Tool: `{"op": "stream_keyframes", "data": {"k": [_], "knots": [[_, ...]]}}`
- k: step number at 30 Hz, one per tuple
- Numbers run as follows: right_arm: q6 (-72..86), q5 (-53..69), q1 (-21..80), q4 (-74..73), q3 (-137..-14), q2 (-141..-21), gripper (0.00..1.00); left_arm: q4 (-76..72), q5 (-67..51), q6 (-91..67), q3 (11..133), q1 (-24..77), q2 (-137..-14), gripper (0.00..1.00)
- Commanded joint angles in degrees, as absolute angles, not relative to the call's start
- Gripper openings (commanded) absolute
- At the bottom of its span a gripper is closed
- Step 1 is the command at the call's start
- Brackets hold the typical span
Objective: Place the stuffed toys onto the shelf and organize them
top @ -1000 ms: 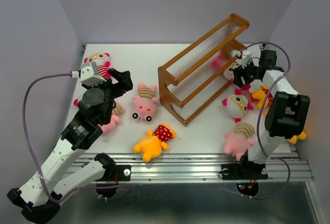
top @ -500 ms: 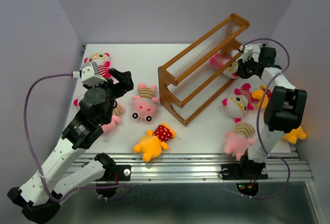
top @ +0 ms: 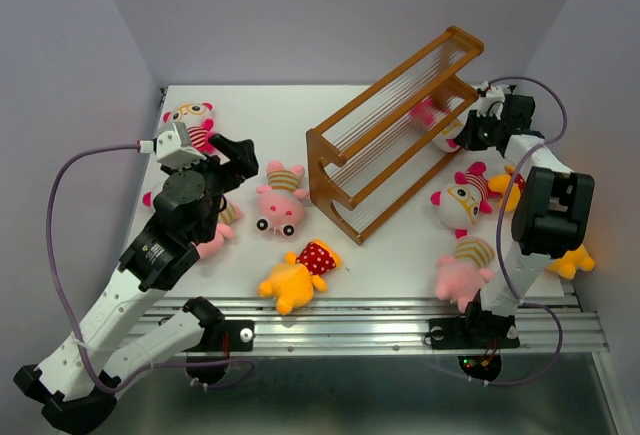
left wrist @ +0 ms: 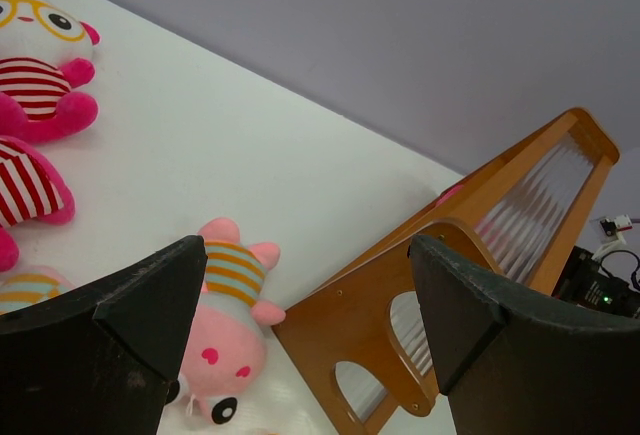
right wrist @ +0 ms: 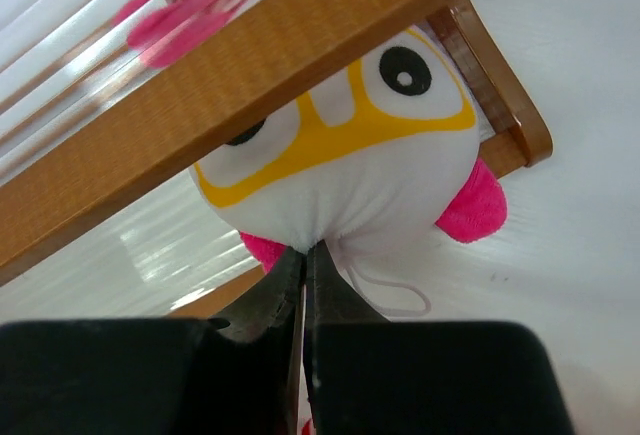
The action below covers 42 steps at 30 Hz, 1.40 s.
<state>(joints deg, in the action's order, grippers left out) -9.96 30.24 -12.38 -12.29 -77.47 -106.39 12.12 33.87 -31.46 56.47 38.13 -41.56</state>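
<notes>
The orange-brown wooden shelf [top: 390, 140] stands at an angle in the middle of the table. A white-faced stuffed toy with orange glasses [right wrist: 350, 155] lies on its lower tier at the right end [top: 447, 133], behind a shelf rail [right wrist: 250, 85]. My right gripper [right wrist: 305, 250] is shut, pinching the fabric at the edge of this toy's head. My left gripper [left wrist: 310, 315] hovers open with nothing in it, facing a pink striped toy [left wrist: 225, 305] and the shelf's side panel [left wrist: 480, 245]. Other toys lie loose on the table.
Left of the shelf lie a pink toy [top: 280, 200], a yellow toy in red polka dots [top: 297, 273], a glasses toy [top: 190, 117] and a pink one under the left arm [top: 215, 235]. On the right lie a glasses toy [top: 460, 200] and a pink one [top: 465, 270].
My right gripper moved in toward the shelf's right end and shut on the glasses toy's head. The left arm has not moved.
</notes>
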Motion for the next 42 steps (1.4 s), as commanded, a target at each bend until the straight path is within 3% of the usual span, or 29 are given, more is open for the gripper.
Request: {"op": "stream_keyframes", "data": {"k": [1,14,19,23,27,36,38,42], "knots": [[0.8,26.9,-12.7,-5.8,-76.6,-102.8,0.01,11.2,34.6,-32.9,57.0,37.8,-40.2,0.94],[3.4,24.9,-14.3,-4.9,-78.3,-105.4,0.01,11.8,34.9,-33.7,56.5,37.8,-39.6,0.94],[1.3,27.1,-14.9,-5.8,-78.2,-106.3,0.17,11.5,34.6,-34.3,55.9,37.9,-39.6,0.94],[-1.1,28.3,-14.9,-6.3,-76.4,-104.9,0.42,11.4,34.6,-34.6,55.5,37.9,-39.6,0.94],[-2.2,29.4,-14.9,-6.3,-75.2,-103.5,0.54,11.2,34.3,-34.7,55.1,37.8,-39.6,0.94],[-5.1,31.7,-14.9,-8.0,-74.4,-99.6,0.66,11.6,34.0,-35.0,54.9,37.8,-39.4,0.94],[-6.1,32.6,-15.4,-8.4,-74.0,-98.1,0.73,11.9,34.1,-35.2,54.5,37.8,-39.0,0.94],[-6.8,34.3,-16.0,-10.5,-74.0,-96.2,0.76,13.8,34.6,-35.7,54.7,37.8,-39.0,0.94]]}}
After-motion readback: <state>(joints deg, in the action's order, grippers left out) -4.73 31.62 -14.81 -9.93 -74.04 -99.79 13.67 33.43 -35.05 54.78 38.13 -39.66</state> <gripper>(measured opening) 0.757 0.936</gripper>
